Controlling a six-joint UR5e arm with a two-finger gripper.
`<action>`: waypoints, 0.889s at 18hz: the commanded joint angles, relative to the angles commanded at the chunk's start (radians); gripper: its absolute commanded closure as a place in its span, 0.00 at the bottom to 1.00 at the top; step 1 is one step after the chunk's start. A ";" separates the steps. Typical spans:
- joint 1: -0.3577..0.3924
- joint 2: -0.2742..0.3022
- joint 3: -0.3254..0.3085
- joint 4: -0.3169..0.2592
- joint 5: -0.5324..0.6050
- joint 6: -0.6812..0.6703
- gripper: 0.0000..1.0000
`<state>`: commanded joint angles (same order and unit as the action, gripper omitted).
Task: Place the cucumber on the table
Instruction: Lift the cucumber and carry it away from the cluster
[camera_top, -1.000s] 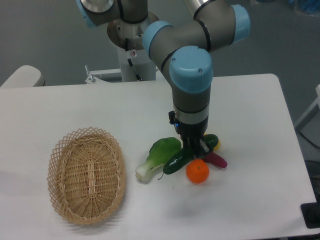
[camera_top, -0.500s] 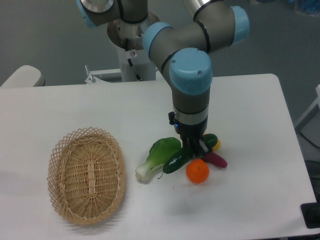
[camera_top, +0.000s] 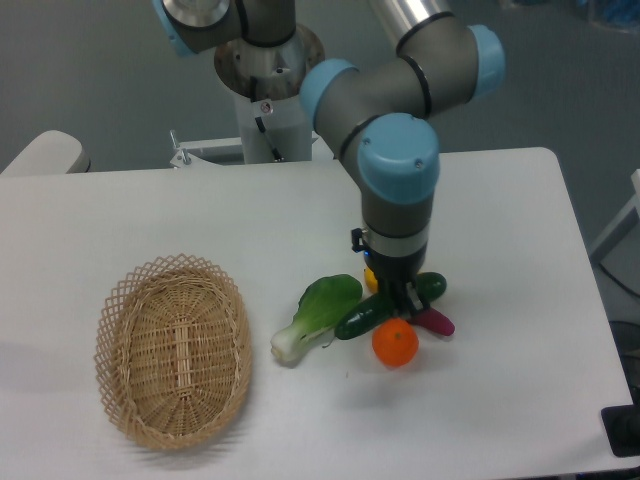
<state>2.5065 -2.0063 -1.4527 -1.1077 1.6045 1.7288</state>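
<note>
The dark green cucumber (camera_top: 360, 320) lies slanted between my gripper's fingers, with its far end (camera_top: 432, 287) showing to the right of them. My gripper (camera_top: 400, 302) points straight down and is shut on the cucumber's middle, well above the white table (camera_top: 500, 230). The cucumber does not touch the tabletop. Its left tip is close to the bok choy (camera_top: 318, 315), and the orange (camera_top: 395, 343) sits right in front of it.
A small purple piece (camera_top: 434, 322) lies just right of the orange. A yellow item (camera_top: 370, 280) peeks out behind the gripper. An oval wicker basket (camera_top: 172, 350) stands at the front left. The robot base (camera_top: 268, 95) stands at the back edge.
The gripper and the cucumber have shifted together a little to the right. The yellow item now shows to the gripper's left. Bok choy, orange and basket have not moved.
</note>
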 joint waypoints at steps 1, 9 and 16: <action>0.000 -0.017 0.002 0.021 0.000 -0.002 0.74; -0.058 -0.133 0.031 0.212 -0.008 -0.139 0.74; -0.104 -0.230 0.071 0.269 -0.012 -0.244 0.74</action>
<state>2.4022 -2.2364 -1.3821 -0.8391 1.5923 1.4851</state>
